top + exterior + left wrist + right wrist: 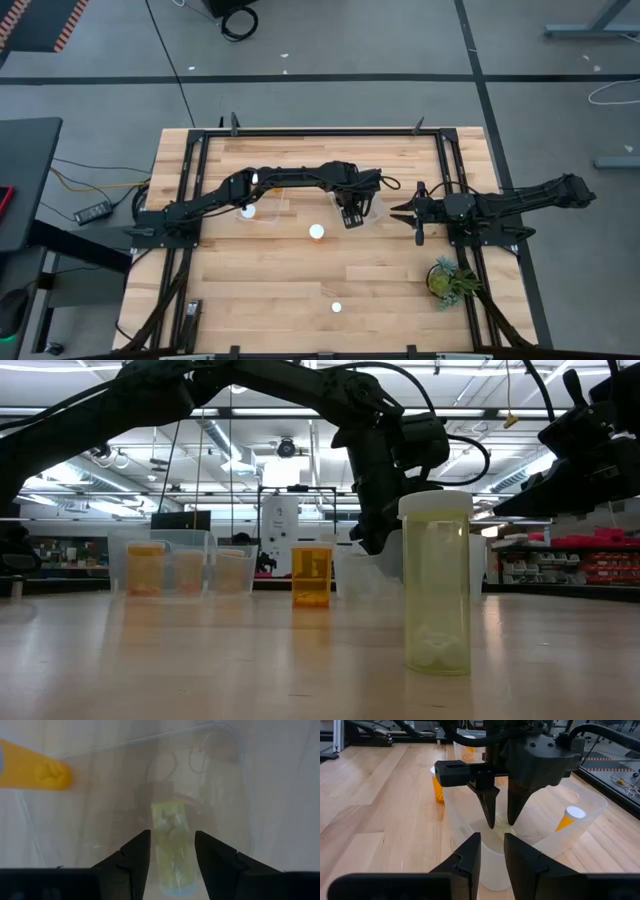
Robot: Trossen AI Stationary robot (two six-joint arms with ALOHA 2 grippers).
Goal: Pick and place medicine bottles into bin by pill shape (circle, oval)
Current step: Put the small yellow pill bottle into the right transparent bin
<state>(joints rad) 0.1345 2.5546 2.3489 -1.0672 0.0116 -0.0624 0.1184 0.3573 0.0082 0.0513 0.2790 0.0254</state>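
Left gripper [500, 822] hangs inside a clear bin [585, 817] at mid-surface, fingers partly open, straddling a pale yellow-green bottle [172, 847] lying on the bin floor; whether the pads touch it, I cannot tell. An orange bottle [568, 818] lies alongside. Judged: the drop-off step; next comes a clean lift out. Right gripper [418, 212], partly open and empty, waits just right of the bin.

the surface [300, 285] is pale wood with a smooth, matt finish. the bin [580, 822] is clear, glossy plastic. the near bottle [436, 585] is translucent yellowish plastic with a matt white cap. the left tool [501, 815] is dark, matt plastic.
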